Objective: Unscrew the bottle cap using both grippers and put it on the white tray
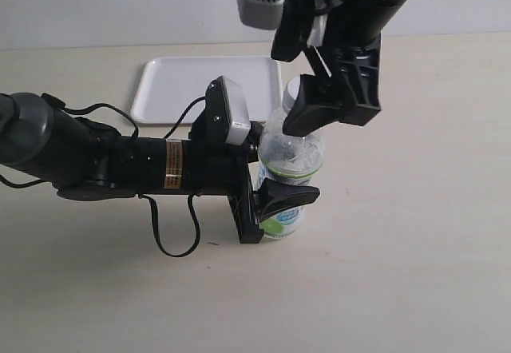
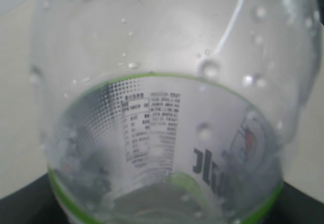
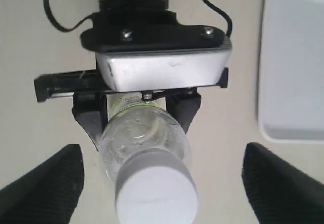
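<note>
Soft, even light over the table point(image 1: 399, 273), shadows barely there. Left wrist view: bottle point(image 2: 167, 46) right at the lens, hazy, its print soft, a bright glare streak on the plastic. Right wrist view: cap point(image 3: 157, 193) blurred up close, tray point(image 3: 293, 57) nearly washed out.

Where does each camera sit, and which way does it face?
Exterior: off the arms, high, looking down on the table; shows left gripper clamping the bottle, right gripper over it, white tray beyond.
Left wrist: pressed against the bottle's label; its own dark fingers show at both bottom corners.
Right wrist: above the bottle cap, looking down; its own open jaws flank the cap, left gripper round the bottle.
Shared: exterior and right wrist both show tray, bottle, left gripper.
</note>
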You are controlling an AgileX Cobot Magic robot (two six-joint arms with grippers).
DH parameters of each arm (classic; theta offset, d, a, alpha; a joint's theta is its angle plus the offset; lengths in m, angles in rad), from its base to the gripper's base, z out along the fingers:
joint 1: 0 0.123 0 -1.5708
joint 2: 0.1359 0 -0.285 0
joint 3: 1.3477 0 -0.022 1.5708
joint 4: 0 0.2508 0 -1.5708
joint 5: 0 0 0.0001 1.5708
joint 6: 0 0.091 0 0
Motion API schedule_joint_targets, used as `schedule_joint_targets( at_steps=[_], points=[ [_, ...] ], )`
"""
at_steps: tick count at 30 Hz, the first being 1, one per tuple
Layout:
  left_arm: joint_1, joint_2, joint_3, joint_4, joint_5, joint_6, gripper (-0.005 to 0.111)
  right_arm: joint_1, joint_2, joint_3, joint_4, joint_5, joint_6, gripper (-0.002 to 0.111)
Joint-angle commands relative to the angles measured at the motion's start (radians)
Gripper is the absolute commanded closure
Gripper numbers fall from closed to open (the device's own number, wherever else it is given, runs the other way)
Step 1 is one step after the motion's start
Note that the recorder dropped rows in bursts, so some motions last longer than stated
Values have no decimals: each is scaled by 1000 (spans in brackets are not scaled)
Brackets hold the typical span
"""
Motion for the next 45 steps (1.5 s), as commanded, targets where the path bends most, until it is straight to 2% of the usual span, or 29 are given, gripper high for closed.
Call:
schedule_joint_targets(
  at_steps=[1,5,13,27,41,45],
  points=[
    [-2,-12,-2,-8,-38,-1,107,2,-1,-8,11,-3,387,27],
    [-2,-12,-2,-8,-38,-1,107,2,-1,-8,2,-3,669,27],
    [-2,-12,-2,-6,-38,-1,107,2,-1,-8,0,63,1042,27],
    [-2,-12,-2,-6,-38,-1,107,2,-1,-8,-18,96,1073,28],
    [-2,-12,-2,-6,-38,-1,107,2,-1,-8,-28,70,1092,45],
    [-2,-12,-2,-6,-38,-1,107,2,-1,-8,-28,63,1121,58]
  ],
)
